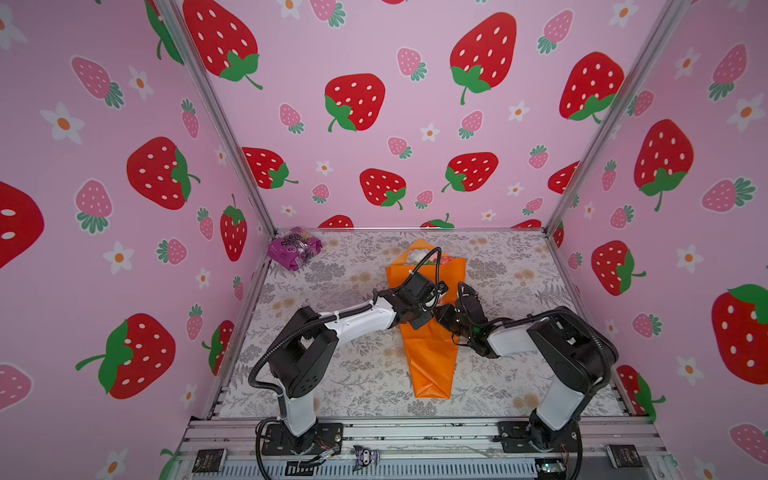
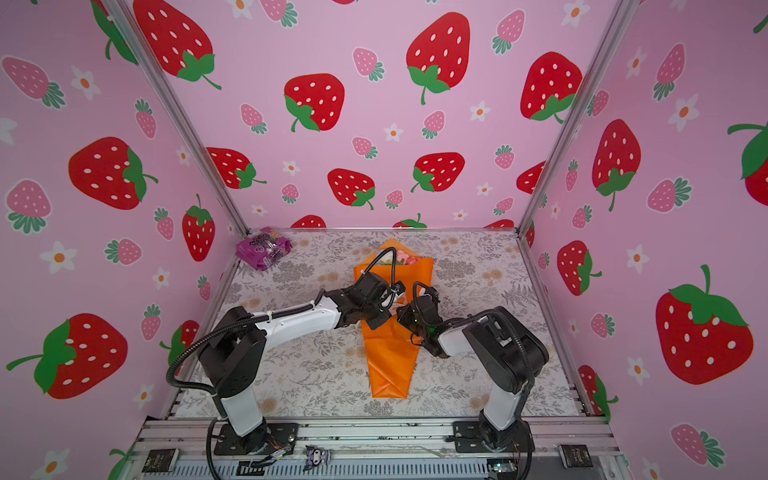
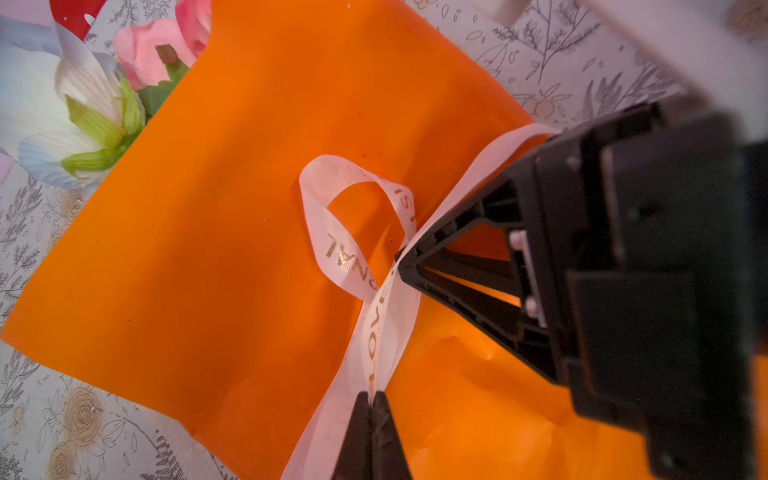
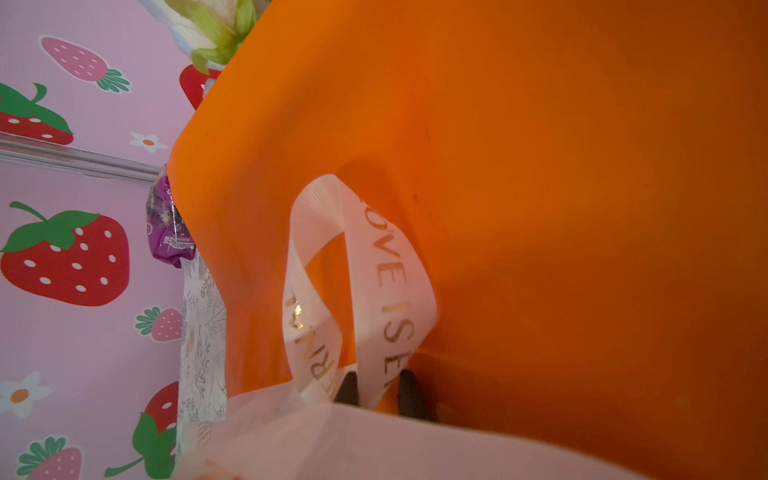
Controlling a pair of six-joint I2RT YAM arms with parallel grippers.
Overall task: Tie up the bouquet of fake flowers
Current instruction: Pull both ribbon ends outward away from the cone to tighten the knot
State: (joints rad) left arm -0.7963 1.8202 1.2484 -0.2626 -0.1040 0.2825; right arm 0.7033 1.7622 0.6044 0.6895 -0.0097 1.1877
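Top views, both: purple packet sits in far-left corner of floral table. L arm extends from left, wrist over the bouquet, which lies mid-table, narrow folded end near, blooms at far end, partly behind arm cable. R arm extends from right; both wrists nearly meet above the orange wrap. L wrist view: cream ribbon w/ gold lettering crosses the wrap, one loop standing up. L gripper fingers closed tight on ribbon strand a little way from loop. R gripper fingertips slightly apart, either side of ribbon at loop's base, where strands cross. White flower & pink flowers stick out of wrap's open end. R wrist view: ribbon strand passes btwn R's dark fingertips.
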